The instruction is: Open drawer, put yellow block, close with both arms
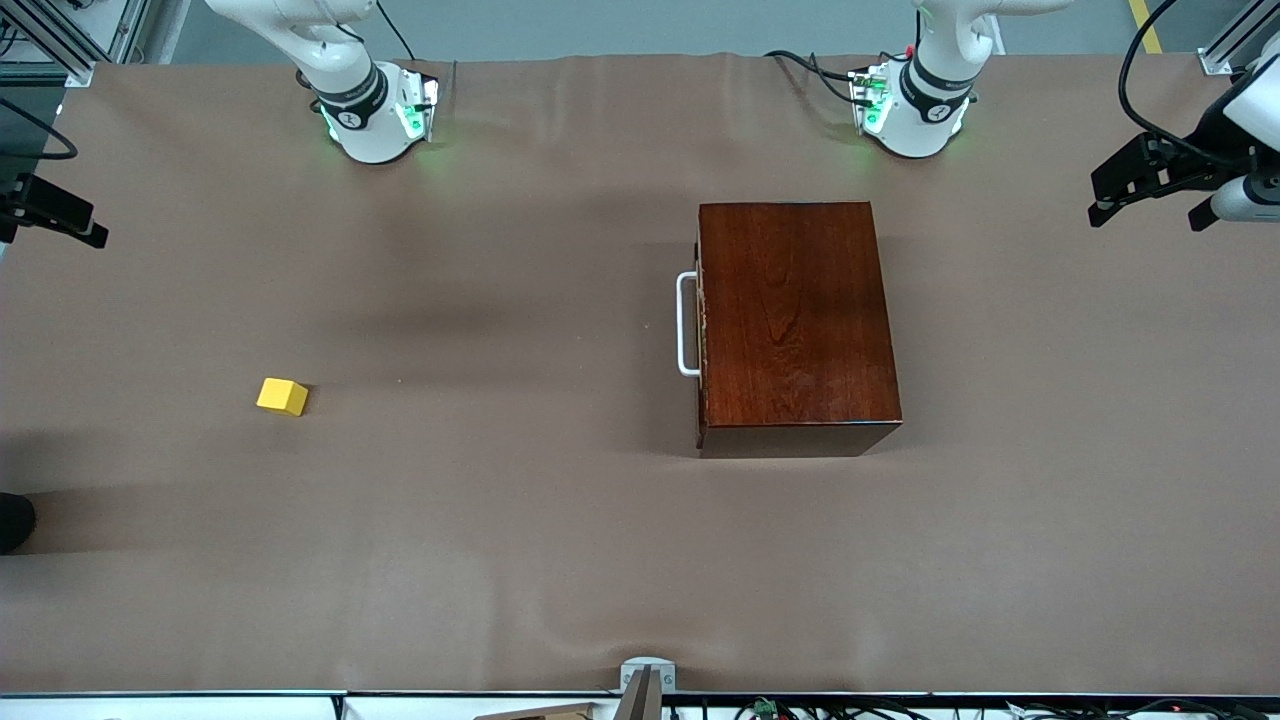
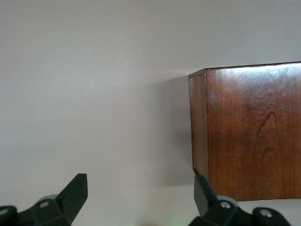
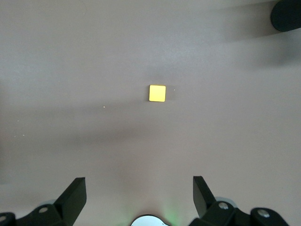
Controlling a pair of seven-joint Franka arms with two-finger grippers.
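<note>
Drawer (image 1: 702,325) sits shut in the dark wooden box (image 1: 795,320) toward the left arm's end of the table (image 1: 560,540) in the front view, its white handle (image 1: 686,325) the stiff, obvious place to pull. The yellow block (image 1: 282,396) lies well apart toward the right arm's end, nearer the camera; it looks light and rigid, best pinched across flat sides. The left gripper (image 1: 1150,195) and right gripper (image 1: 60,215) hang at the table's ends.

Left wrist view: fingers (image 2: 75,193) spread, empty, beside the box.

Right wrist view: fingers (image 3: 75,195) spread above the block, probably high.
</note>
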